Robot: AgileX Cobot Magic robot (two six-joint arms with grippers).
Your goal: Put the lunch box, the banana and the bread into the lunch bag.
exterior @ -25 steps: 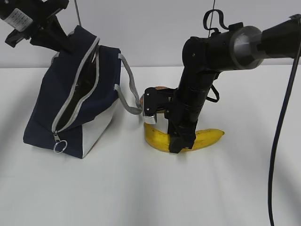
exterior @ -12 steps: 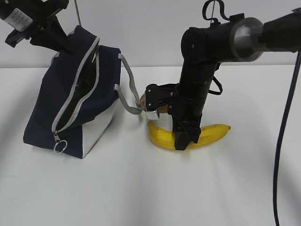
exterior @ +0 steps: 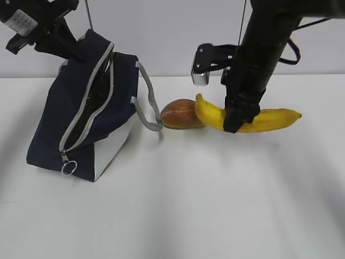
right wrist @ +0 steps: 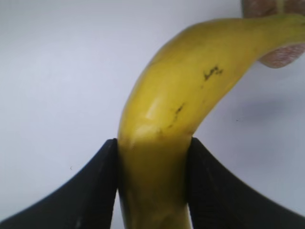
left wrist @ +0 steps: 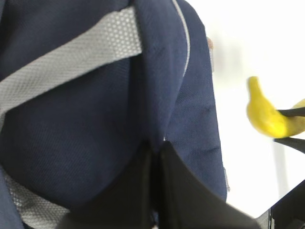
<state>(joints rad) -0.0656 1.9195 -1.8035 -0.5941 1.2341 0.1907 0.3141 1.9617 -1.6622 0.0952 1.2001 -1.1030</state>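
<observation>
From the exterior view I see the right gripper (exterior: 237,121) holding the banana (exterior: 269,120) clear of the table (exterior: 215,205), beside the bread (exterior: 181,114). My right wrist view confirms both fingers (right wrist: 90,191) clamping it. The exterior view also shows the left gripper (left wrist: 156,162) pinched tight on the lunch bag (exterior: 81,124) fabric; the zipper (exterior: 89,116) gapes open.

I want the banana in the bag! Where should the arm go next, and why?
Probably carry it left, toward the bag's open zipper. The right gripper is shut on the banana and holds it above the table, the bread lies between them, and the left gripper pinches the bag's fabric, holding it open.
</observation>
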